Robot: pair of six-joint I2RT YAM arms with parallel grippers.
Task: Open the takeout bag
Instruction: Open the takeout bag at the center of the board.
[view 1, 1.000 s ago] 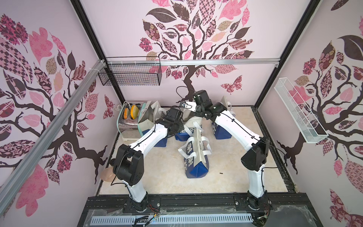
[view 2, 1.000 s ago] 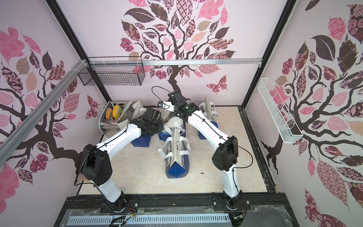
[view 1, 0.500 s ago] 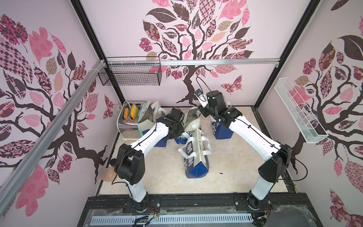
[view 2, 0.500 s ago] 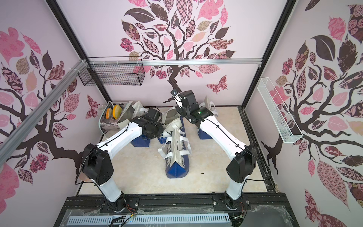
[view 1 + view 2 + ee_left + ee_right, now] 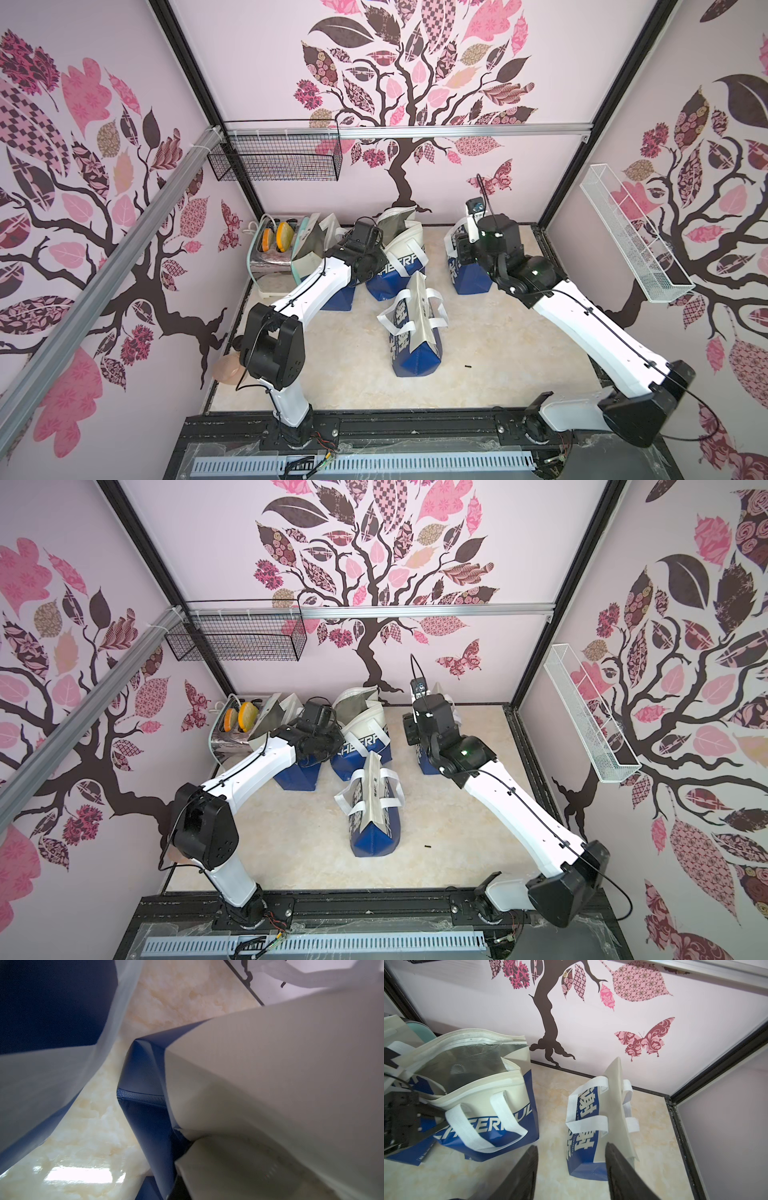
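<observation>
The right pincer (image 5: 571, 1147) has left the takeout bag (image 5: 477, 1093), jaws apart, empty.

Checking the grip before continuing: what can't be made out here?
- Left end effector: jaws hidden by its wrist in both top views; left wrist view shows bag fabric and table top.
- Open bag's inside: shadowed, right wrist view.
- Far-right bag: partly behind right arm, top views.

Toaster (image 5: 270, 262) (two slices (image 5: 277, 237) inside) back-left; black wire basket (image 5: 276, 162) on wall
</observation>
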